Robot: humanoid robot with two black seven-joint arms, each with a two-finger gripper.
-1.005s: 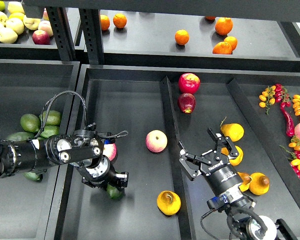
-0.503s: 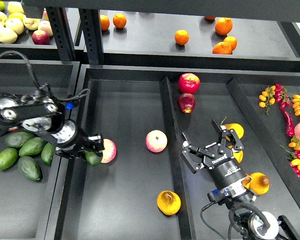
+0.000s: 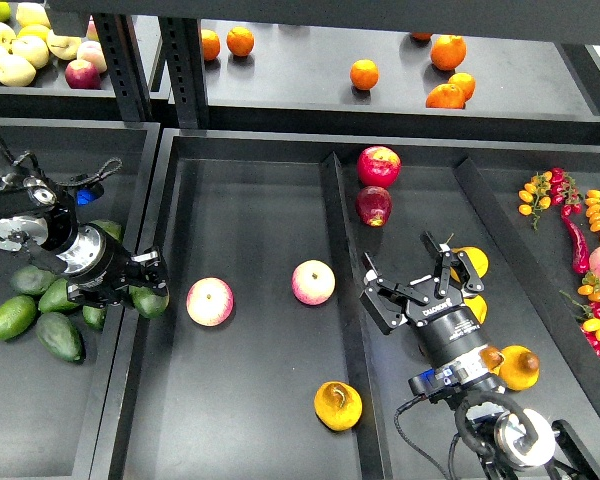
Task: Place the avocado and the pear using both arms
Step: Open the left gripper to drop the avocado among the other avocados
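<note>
My left gripper (image 3: 140,289) is shut on the dark green avocado (image 3: 151,303) and holds it over the divider between the left tray and the middle tray. The orange-yellow pear (image 3: 337,405) with a brownish hollow lies at the front of the middle tray (image 3: 250,210). My right gripper (image 3: 421,287) is open and empty over the right tray, up and to the right of the pear and apart from it.
Lime-green avocados (image 3: 14,316) lie in the left tray. Two pink-yellow apples (image 3: 210,301) (image 3: 313,282) lie in the middle tray. Red apples (image 3: 378,165) and more pears (image 3: 518,367) lie in the right tray. Chillies and small tomatoes (image 3: 580,225) are far right. Oranges sit on the shelf behind.
My left arm has carried the avocado up from the front of the middle tray and left to the divider. My right gripper has shifted slightly up and stays open.
</note>
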